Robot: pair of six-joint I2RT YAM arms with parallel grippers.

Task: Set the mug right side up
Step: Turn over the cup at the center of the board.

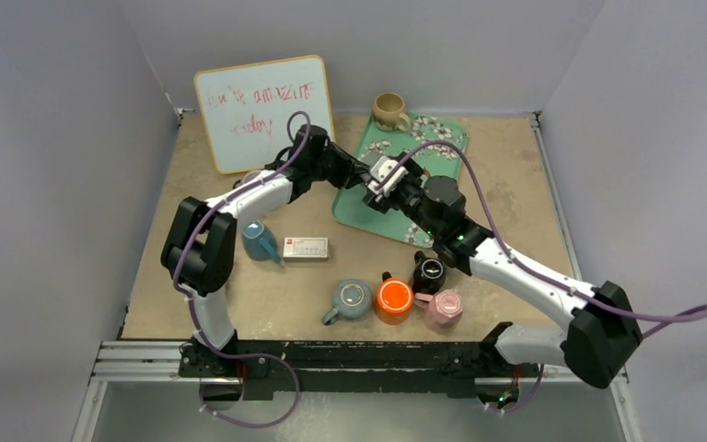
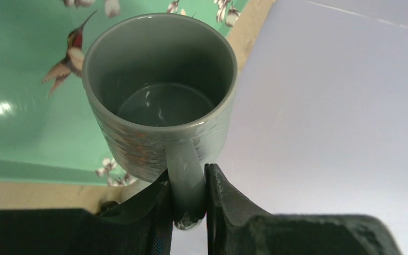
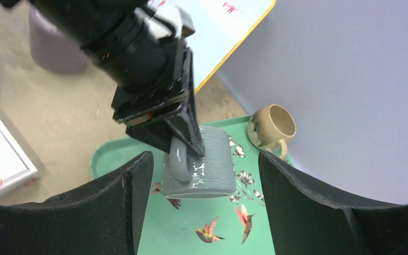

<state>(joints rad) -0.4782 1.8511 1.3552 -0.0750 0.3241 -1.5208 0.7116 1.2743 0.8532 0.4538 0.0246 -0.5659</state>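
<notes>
over the green tray [image 3: 191,218], grey mug [image 3: 207,164] hangs; beige mug [image 3: 272,125] stands near.

I see the mug [image 2: 159,90] as glazed ceramic: smooth and glossy inside, finely ridged but just as shiny on the outer wall. The tray [image 2: 16,79] under it looks like smooth, glossy plastic with a printed pattern. The left gripper [image 2: 187,180] has matt black plastic fingers, ribbed on their inner faces. Beside the tray, the table [image 3: 58,106] is matt, speckled and slightly rough, like cork. The tan mug [image 3: 272,126] by the tray's far corner has a glossy, speckled glaze.
</notes>
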